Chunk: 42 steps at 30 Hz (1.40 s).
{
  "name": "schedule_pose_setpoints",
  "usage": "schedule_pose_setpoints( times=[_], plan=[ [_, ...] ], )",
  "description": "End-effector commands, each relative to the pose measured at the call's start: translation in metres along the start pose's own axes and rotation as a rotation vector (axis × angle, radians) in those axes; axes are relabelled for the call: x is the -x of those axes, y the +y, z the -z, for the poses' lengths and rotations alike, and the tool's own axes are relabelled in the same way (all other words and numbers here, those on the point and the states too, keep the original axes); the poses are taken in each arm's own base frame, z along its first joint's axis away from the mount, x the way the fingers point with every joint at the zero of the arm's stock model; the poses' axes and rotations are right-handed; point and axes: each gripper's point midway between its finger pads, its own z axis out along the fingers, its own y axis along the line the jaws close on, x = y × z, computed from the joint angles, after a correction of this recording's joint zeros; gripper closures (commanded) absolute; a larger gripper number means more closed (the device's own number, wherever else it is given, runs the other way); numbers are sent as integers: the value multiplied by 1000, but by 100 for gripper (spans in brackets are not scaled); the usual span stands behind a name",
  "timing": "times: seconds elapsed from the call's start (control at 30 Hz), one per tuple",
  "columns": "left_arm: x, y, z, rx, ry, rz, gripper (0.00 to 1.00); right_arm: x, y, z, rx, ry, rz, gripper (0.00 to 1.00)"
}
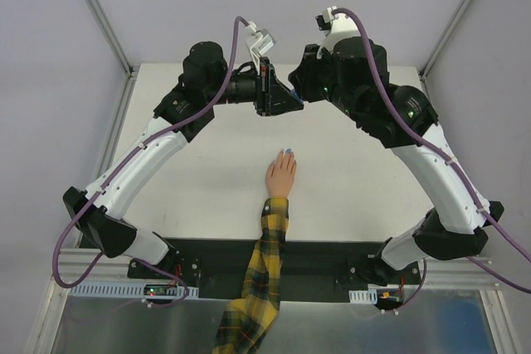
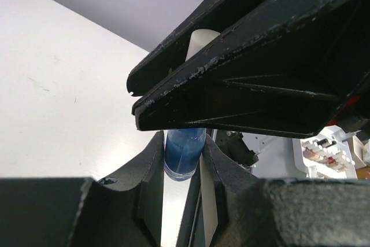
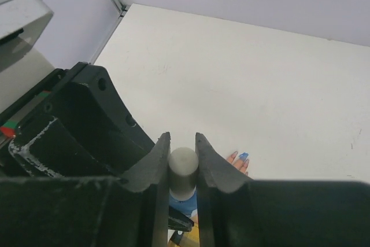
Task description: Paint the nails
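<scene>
A small peach hand (image 1: 280, 176) with a yellow-black plaid sleeve (image 1: 267, 259) lies palm down at the table's middle front. Light blue shows on its nails (image 1: 287, 152). In the right wrist view one nail (image 3: 244, 156) is blue and the ones beside it look skin-toned. My left gripper (image 1: 278, 99) is shut on a small blue bottle (image 2: 184, 151) and holds it above the table behind the hand. My right gripper (image 1: 297, 89) meets it from the right and is shut on the bottle's white cap (image 3: 184, 163). The cap also shows in the left wrist view (image 2: 199, 41).
The white table (image 1: 207, 163) has metal frame posts at its back corners (image 1: 129, 72). A black base rail (image 1: 332, 259) runs along the near edge, with the sleeve crossing it. A white rack with small bottles (image 2: 326, 151) shows in the left wrist view.
</scene>
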Motion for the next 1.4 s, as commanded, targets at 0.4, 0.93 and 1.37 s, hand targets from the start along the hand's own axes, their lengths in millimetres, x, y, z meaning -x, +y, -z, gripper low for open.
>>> schedule_pose_setpoints(
  times=[0.4, 0.93, 1.37],
  plan=[
    [6, 5, 10, 3, -21, -47, 100, -25, 20, 44, 573, 194, 12, 17],
    [-10, -16, 18, -108, 31, -98, 100, 3, 5, 21, 593, 166, -203, 46],
    [-16, -27, 19, -162, 51, -124, 100, -8, 5, 17, 625, 201, -159, 51]
  ],
)
